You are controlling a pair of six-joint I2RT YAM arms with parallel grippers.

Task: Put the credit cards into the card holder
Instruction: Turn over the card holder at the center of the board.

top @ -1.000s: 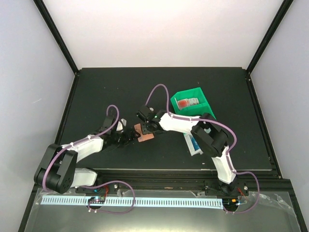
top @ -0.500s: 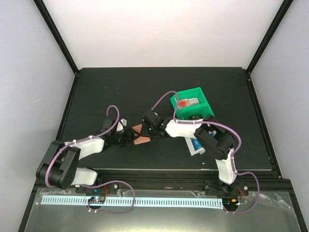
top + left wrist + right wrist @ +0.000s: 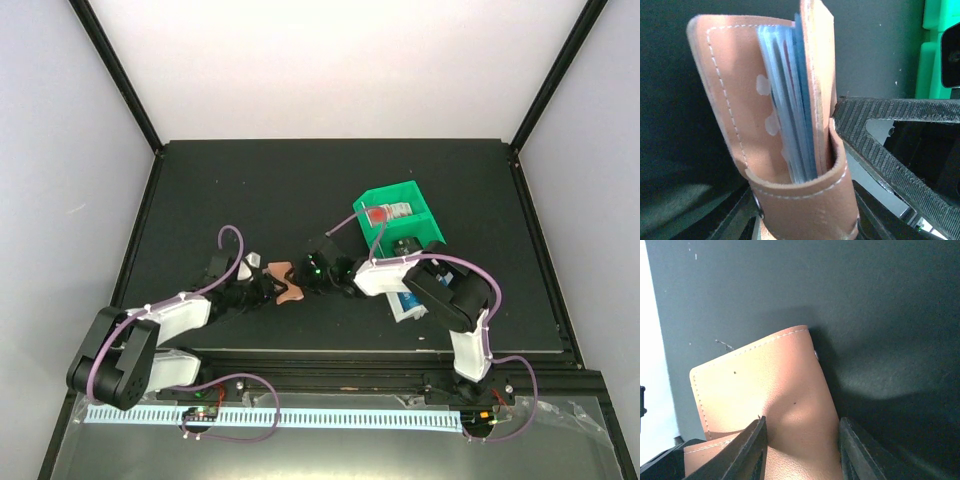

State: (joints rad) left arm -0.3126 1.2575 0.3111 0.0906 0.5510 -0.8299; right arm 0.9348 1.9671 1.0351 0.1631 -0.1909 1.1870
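Starting at the left: the left claw (image 3: 262,288) is down low on the black tabletop (image 3: 250,190) and clamped on the card holder (image 3: 287,284). In its wrist cam the pink wallet stands on end right between the jaws. One ribbed finger (image 3: 890,125) of the right claw is pressed against the outer cover, and the left claw's own fingers are only dark shapes at the bottom edge. The holder hangs part open, and the credit cards (image 3: 790,125) sit inside it as a stack of blue edges tucked between the two covers. There's a small white thing (image 3: 251,262) on the left claw itself, can't tell what it is.

The card holder sits just to the right of the left claw, sandwiched between both claws. The right claw (image 3: 306,277) comes in from the other side and is gripping the same wallet. Its cam shows the smooth outside cover running down between the two fingers (image 3: 752,450), which touch it on either side.

Further right of that claw, under the right arm's elbow, a flat blue-and-white thing (image 3: 404,303) lies on the tabletop. Behind it and well away from both claws is a green bin (image 3: 425,215) with something red and white inside.
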